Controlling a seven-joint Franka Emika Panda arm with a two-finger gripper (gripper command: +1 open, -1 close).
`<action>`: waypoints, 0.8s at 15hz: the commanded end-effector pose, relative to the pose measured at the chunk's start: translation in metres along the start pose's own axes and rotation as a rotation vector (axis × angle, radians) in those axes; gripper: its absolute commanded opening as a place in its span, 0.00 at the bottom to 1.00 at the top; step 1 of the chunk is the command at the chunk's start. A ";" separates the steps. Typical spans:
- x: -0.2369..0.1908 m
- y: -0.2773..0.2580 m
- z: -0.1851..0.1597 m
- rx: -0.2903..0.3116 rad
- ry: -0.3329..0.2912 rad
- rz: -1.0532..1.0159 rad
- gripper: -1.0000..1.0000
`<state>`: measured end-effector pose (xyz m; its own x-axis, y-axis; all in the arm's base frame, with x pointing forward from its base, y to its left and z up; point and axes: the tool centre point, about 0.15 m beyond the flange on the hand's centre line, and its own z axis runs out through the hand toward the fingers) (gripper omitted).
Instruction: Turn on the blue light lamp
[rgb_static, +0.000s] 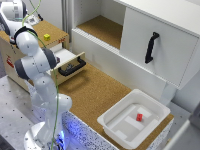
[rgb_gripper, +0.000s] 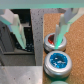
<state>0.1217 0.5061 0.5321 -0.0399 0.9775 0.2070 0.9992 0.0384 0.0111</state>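
1. the gripper (rgb_gripper: 39, 34) is seen spread open, holding nothing.
2. the blue light lamp (rgb_gripper: 58, 61) sits on the surface just beyond one fingertip, beside a reddish cap (rgb_gripper: 52, 39).
3. no press is made yet; whether it is lit cannot be told.

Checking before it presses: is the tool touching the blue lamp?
Apart. The wrist view shows the tool fingers open, the blue lamp below them with a visible gap.

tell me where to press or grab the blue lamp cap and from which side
Best contacted on the crown of the blue light lamp, coming straight down from above. It is a low glossy dome sunk in a raised silvery ring, so its sides offer little to pinch. The tool sits open, nearer the reddish cap; closing the fingers first would probably give a firmer pressing tip.
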 end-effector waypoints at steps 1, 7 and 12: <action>0.032 0.013 0.009 -0.003 -0.149 0.015 0.00; 0.031 0.025 0.036 -0.019 -0.165 0.028 0.00; 0.028 0.026 0.068 0.006 -0.191 0.050 0.00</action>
<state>0.1361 0.5170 0.4972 -0.0199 0.9888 0.1478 0.9997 0.0215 -0.0090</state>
